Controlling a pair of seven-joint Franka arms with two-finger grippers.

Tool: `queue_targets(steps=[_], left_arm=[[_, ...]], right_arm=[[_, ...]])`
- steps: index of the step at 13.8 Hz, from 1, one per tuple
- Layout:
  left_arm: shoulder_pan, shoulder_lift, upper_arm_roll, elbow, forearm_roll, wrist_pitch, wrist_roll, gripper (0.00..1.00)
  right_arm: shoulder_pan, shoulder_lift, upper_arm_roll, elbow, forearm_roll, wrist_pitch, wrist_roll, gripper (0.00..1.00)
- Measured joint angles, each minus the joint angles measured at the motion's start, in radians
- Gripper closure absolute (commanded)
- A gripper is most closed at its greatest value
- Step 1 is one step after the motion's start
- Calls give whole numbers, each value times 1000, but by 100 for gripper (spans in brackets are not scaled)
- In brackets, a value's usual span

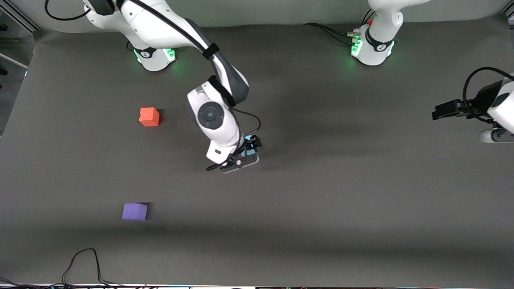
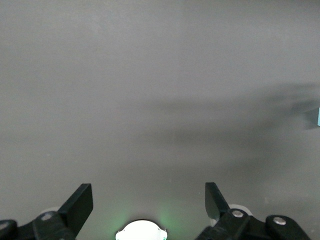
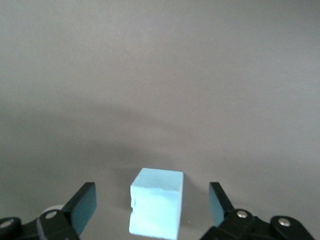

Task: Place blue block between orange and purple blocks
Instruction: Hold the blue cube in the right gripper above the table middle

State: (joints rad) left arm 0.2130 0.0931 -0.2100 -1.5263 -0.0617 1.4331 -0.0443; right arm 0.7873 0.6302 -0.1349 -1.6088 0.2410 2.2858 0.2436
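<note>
While the table (image 1: 321, 208) offers plenty of bare dark surface, the likeliest trouble from here is a poor grab: the right gripper (image 1: 245, 154) has its fingers spread wide on either side of the blue block (image 3: 156, 210) with a gap on each side, and the block sits slightly turned between them rather than square. If the fingers close that way, I judge one could push a corner first and twist or nudge the block out of line. A second risk comes later. The orange block (image 1: 149, 117) and the purple block (image 1: 135, 211) lie well apart toward the right arm's end of the table, the purple one nearer the front camera, so a set-down could easily end up off the line between them or bump one of them.

The right arm reaches from its base out over the middle of the table, wrist bent steeply down, its gripper low over the blue block, which rests on the table and is mostly hidden under the hand in the front view.

The left arm waits at its own end of the table, its left gripper (image 2: 149, 200) held over bare surface with fingers spread and nothing between them.
</note>
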Motion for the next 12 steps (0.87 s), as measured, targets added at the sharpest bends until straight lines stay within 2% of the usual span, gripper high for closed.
queue_targets(steps=[3, 5, 6, 9, 12], left_arm=[[-1, -42, -9, -44, 23, 14, 1, 0], [-9, -59, -6, -55, 31, 17, 11, 0], [-35, -67, 20, -59, 37, 17, 16, 0], [-203, -82, 195, -61, 45, 19, 25, 0], [-230, -86, 218, -62, 48, 34, 27, 0]], right_arm=[[21, 7, -1, -137, 0, 179, 0, 0], [23, 6, -2, -179, 0, 207, 0, 0], [31, 5, -2, -187, 1, 212, 1, 0], [53, -5, -1, -209, 6, 223, 16, 0], [53, -18, -9, -214, 6, 224, 17, 0]])
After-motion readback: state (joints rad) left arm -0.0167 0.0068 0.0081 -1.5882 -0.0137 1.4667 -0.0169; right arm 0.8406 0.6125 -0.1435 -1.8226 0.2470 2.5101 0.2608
